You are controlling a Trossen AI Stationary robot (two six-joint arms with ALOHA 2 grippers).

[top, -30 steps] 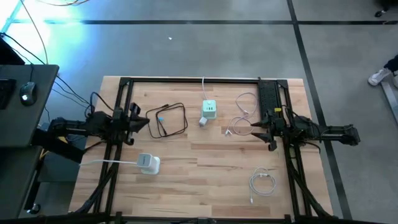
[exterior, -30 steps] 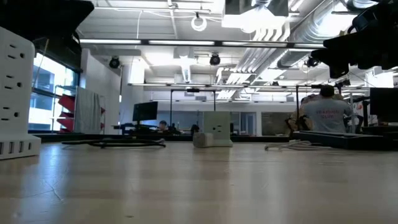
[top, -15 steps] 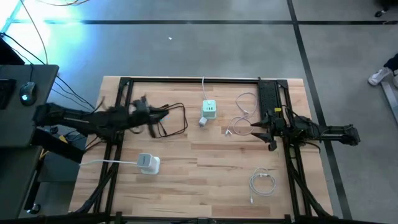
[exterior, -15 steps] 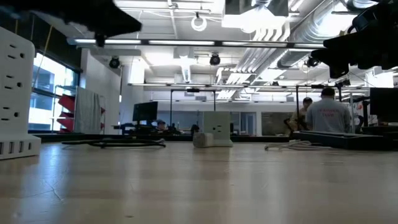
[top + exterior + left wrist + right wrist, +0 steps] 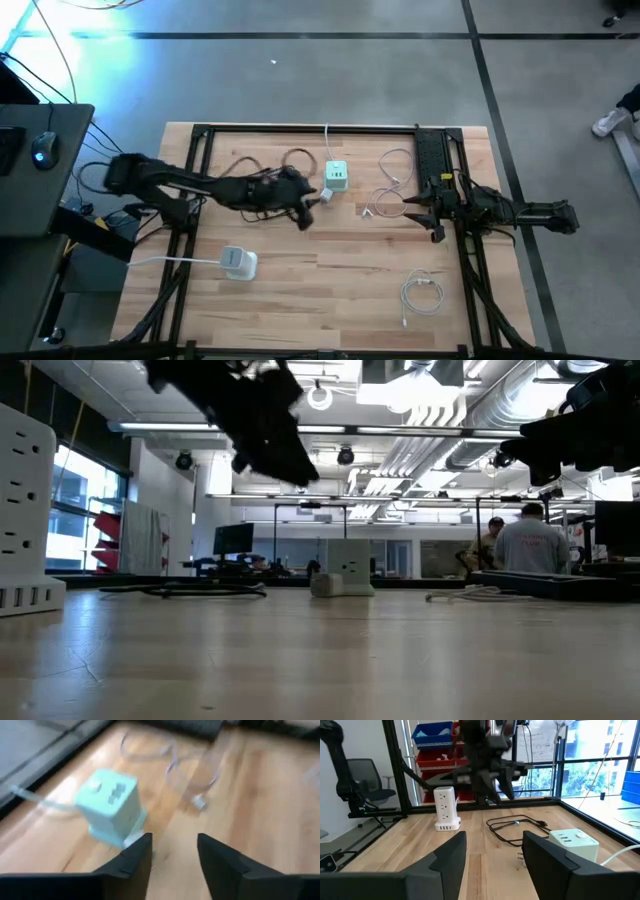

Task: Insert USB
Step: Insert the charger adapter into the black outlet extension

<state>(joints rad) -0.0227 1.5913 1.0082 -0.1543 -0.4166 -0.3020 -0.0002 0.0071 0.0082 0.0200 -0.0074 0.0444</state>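
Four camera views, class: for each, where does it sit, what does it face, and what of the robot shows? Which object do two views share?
High: overhead, looking down; both arms, left gripper beside green power cube.
Low: table height, facing room; arms overhead.
Left wrist: open fingers, cube ahead.
Right wrist: open fingers, facing white power strip.
Shared: the cube.

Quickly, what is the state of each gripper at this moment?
Left gripper: open, holding nothing, near the green power cube.
Right gripper: open, holding nothing.
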